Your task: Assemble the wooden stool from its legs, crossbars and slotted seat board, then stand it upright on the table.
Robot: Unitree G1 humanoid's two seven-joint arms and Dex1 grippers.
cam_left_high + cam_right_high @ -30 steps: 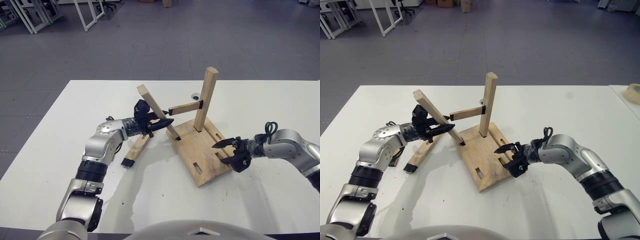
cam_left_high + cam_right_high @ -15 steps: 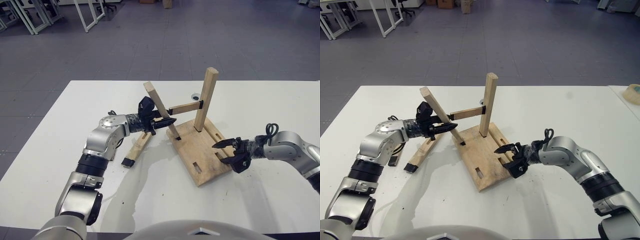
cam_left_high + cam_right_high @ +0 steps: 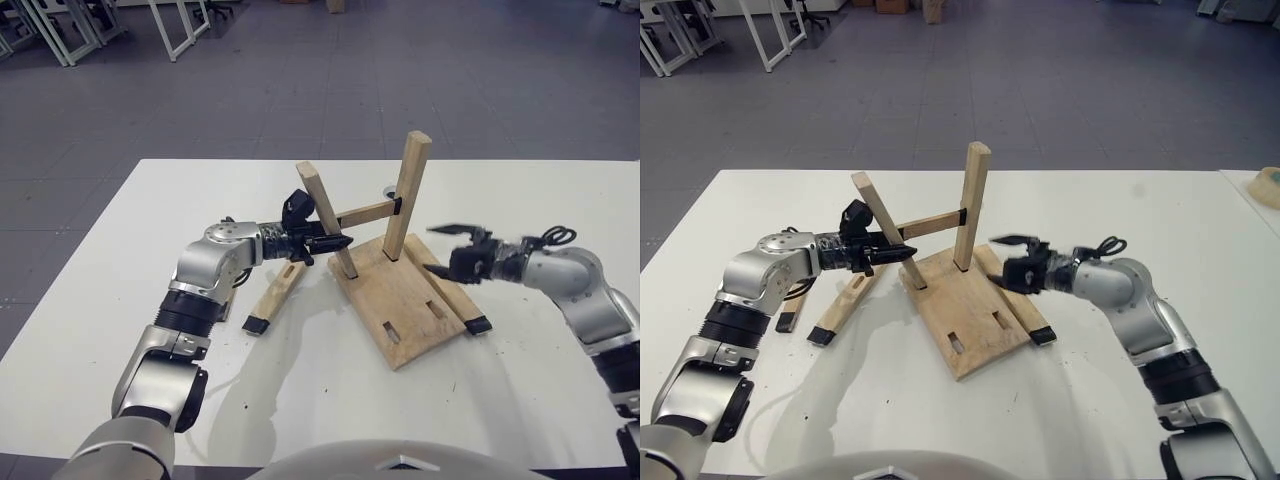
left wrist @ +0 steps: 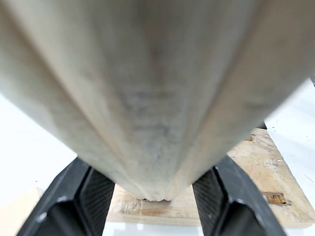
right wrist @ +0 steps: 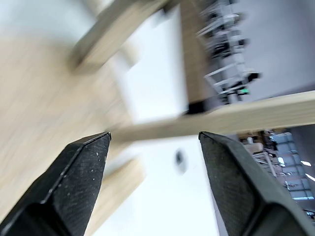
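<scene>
The slotted seat board [image 3: 402,312] lies flat on the white table [image 3: 120,260]. Two legs stand in it: an upright one [image 3: 405,200] and a leaning one [image 3: 328,218], joined by a crossbar [image 3: 365,213]. My left gripper [image 3: 328,241] is shut on the leaning leg [image 4: 147,88], low on its length, with the board [image 4: 266,196] just beyond. My right gripper [image 3: 441,249] hangs open above the board's right edge, near the upright leg; its fingers [image 5: 74,182] frame that leg. A loose leg [image 3: 452,298] lies along the board's right edge.
Another loose leg [image 3: 274,297] with a black foot lies on the table left of the board, under my left forearm. A further dark-tipped piece [image 3: 790,312] lies beside it. A small round hole [image 3: 390,188] is in the table behind the stool.
My left gripper has swung right, tipping the leaning leg more upright. My right gripper has risen from the loose leg's end at the board's front right edge and moved toward the upright leg.
</scene>
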